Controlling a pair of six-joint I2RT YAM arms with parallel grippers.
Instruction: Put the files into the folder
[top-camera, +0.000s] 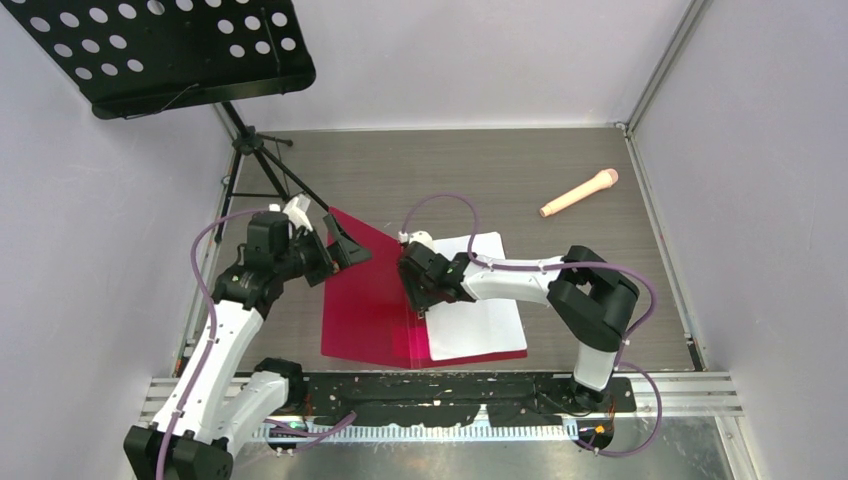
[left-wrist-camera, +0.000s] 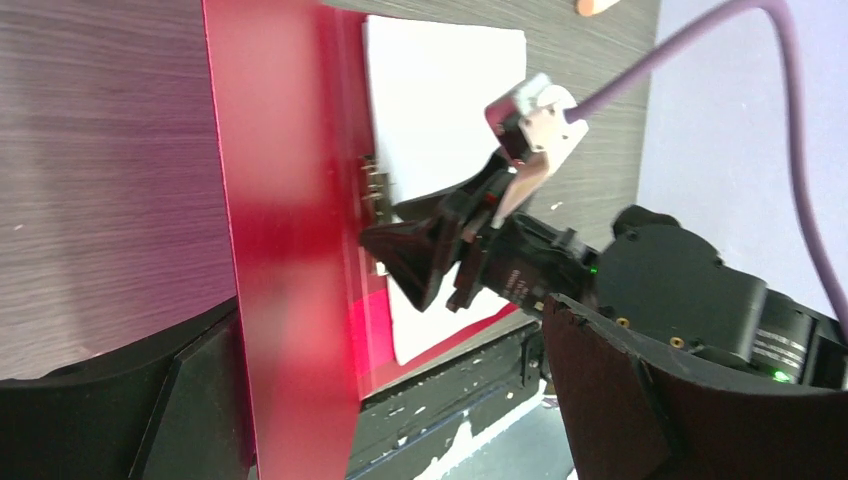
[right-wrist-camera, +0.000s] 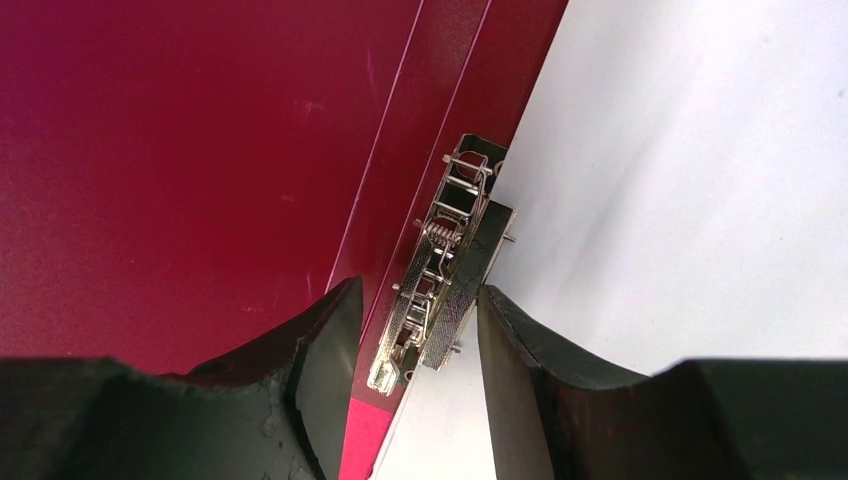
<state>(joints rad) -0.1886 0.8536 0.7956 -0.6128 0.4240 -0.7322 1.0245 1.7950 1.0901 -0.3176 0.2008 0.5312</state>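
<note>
Top external: one stack of files (top-camera: 478, 305), white sheets, lying flat on the right-hand inside half of the one folder (top-camera: 365, 310). The folder is dark red and spread open at mid-table (top-camera: 450, 170), near the arm bases. Its left cover is tilted up off the wood.

One metal clip (right-wrist-camera: 440, 290) runs along the spine, just beside the files' edge.

Right gripper (right-wrist-camera: 415, 295): jaws part way apart, straddling the clip. I see the right finger against it and a sliver of red between the clip and the left finger. Nothing is clamped.

Left gripper (top-camera: 347, 242): jaws spread wide. The raised cover stands between them, leaning on one finger, not pinched.

Further out are one beige microphone (top-camera: 580, 192), lying well apart at far right, and one black music stand (top-camera: 170, 50) at the far left corner.
</note>
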